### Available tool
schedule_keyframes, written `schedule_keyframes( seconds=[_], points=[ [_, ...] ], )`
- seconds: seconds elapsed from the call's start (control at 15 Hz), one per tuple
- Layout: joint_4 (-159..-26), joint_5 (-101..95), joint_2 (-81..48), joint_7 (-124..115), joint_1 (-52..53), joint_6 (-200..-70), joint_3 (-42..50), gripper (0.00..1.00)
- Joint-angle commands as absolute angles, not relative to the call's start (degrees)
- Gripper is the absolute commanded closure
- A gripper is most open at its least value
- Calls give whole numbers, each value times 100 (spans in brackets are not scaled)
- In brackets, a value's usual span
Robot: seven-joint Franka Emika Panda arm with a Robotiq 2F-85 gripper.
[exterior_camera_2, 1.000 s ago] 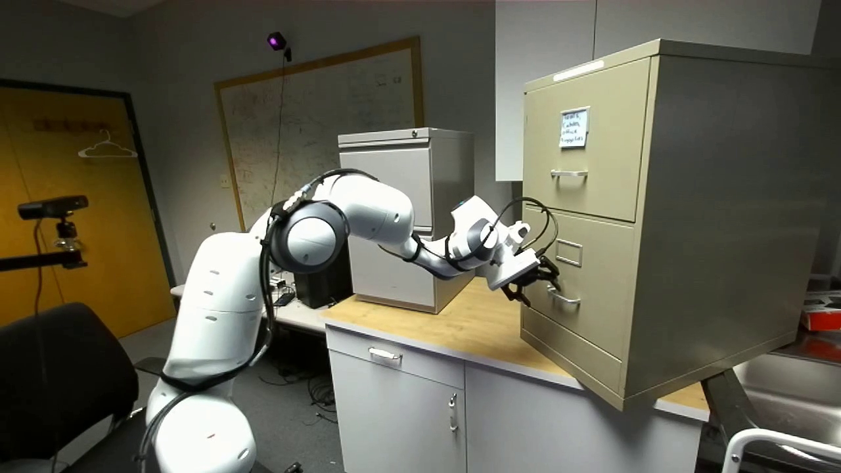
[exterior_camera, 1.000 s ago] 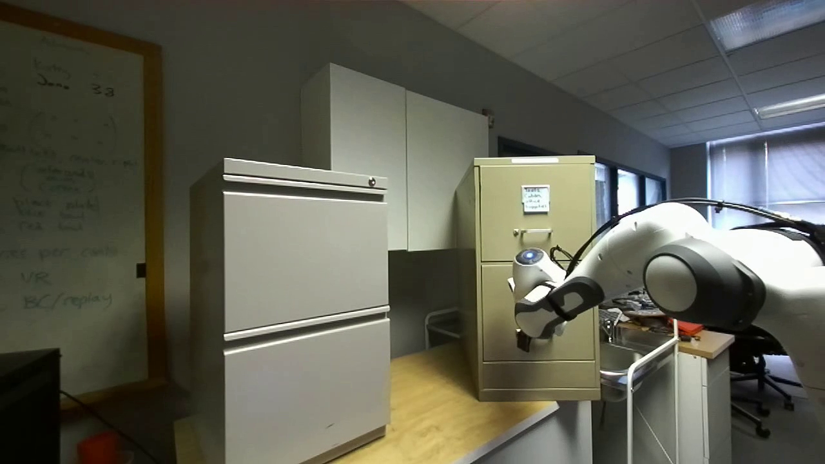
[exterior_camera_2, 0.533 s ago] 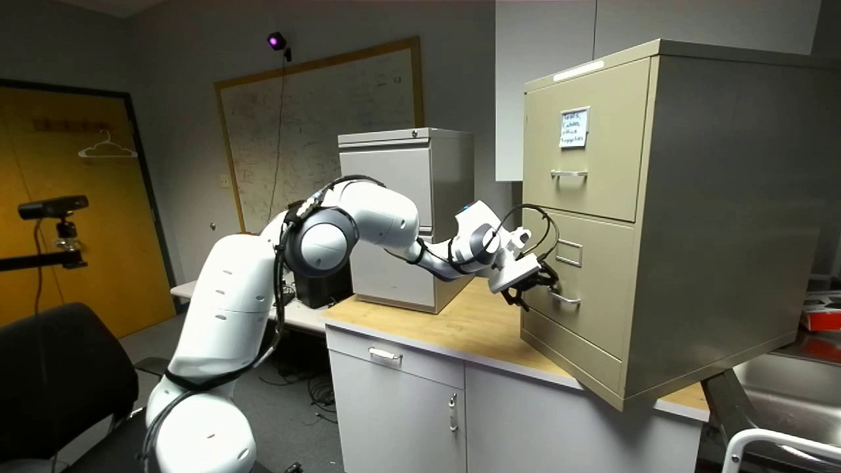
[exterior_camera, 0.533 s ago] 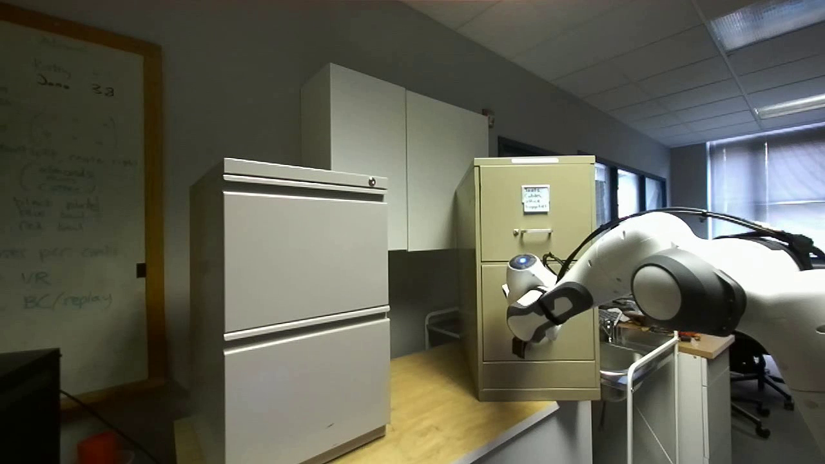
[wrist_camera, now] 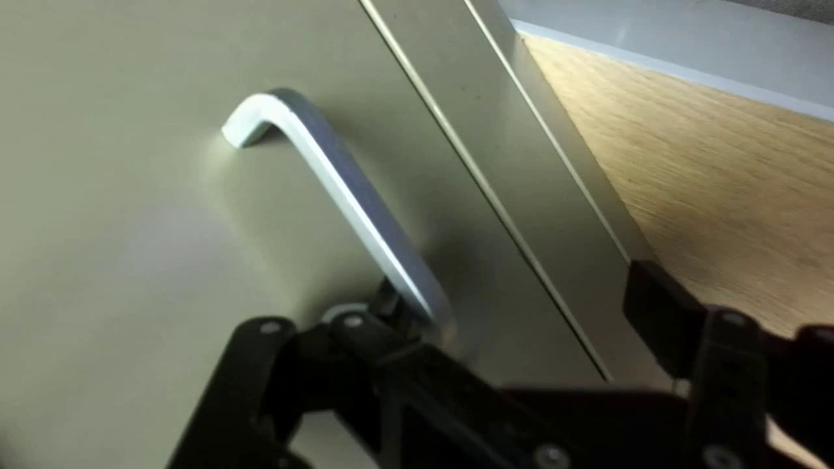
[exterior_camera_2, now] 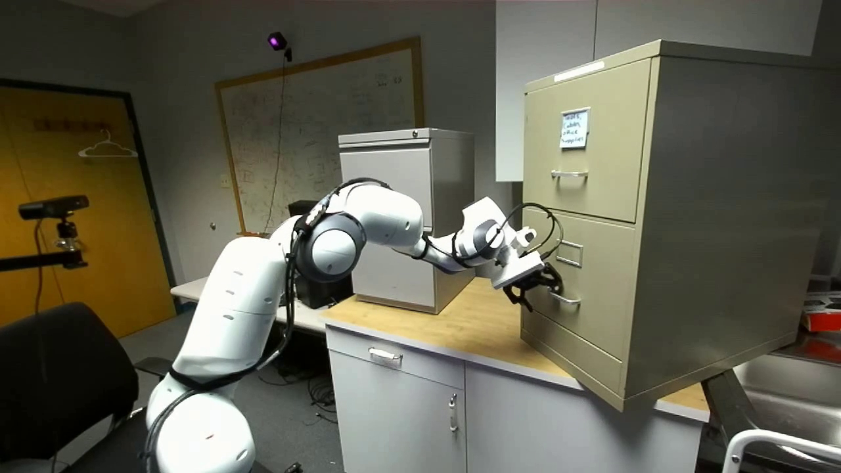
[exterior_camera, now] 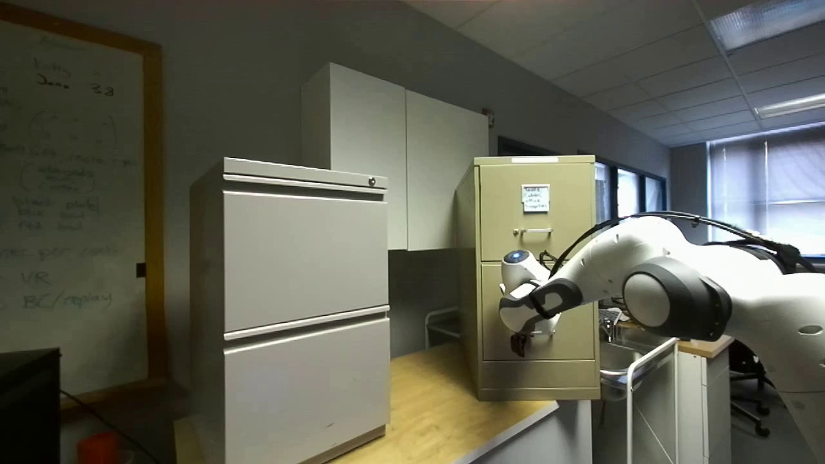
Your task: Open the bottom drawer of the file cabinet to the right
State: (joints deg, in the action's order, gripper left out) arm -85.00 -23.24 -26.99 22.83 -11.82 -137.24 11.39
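The file cabinet, tall and beige, stands on the counter in both exterior views [exterior_camera: 536, 161] [exterior_camera_2: 729, 197]. Its bottom drawer [exterior_camera_2: 604, 276] is shut, with a silver bar handle [exterior_camera_2: 565, 299]; the drawer front also shows in an exterior view [exterior_camera: 573, 335]. In the wrist view, the drawer front [wrist_camera: 163, 247] fills the left and the handle [wrist_camera: 352, 189] runs diagonally. My gripper [wrist_camera: 521, 303] is open. One black finger is at the handle's near end, its tip partly hidden behind the bar. The other finger is apart, towards the counter. The gripper also shows in both exterior views [exterior_camera: 519, 345] [exterior_camera_2: 542, 297].
A light-grey two-drawer cabinet [exterior_camera: 306, 258] stands beside it on the wooden counter [exterior_camera: 425, 412]. White wall cupboards [exterior_camera: 445, 167] hang behind. A sink [exterior_camera_2: 788, 394] and a white metal rail [exterior_camera_2: 782, 441] are on the far side. The beige cabinet overhangs the counter edge.
My arm has lowered at the elbow and shifted. The gripper has moved slightly sideways along the drawer front, close to the handle. The drawer stays shut.
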Motion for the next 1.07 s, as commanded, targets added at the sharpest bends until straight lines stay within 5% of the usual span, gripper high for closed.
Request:
schedule_keyframes(
  seconds=[0.0, 0.47, 1.0],
  points=[
    [-8109, -2021, -2954, 2615, -1415, -13411, 1004, 47],
    [-7872, -1916, -2968, 2651, -1503, -13313, 1019, 98],
    [-7955, -1647, -2821, 2850, -1492, -12955, 816, 95]
  ],
)
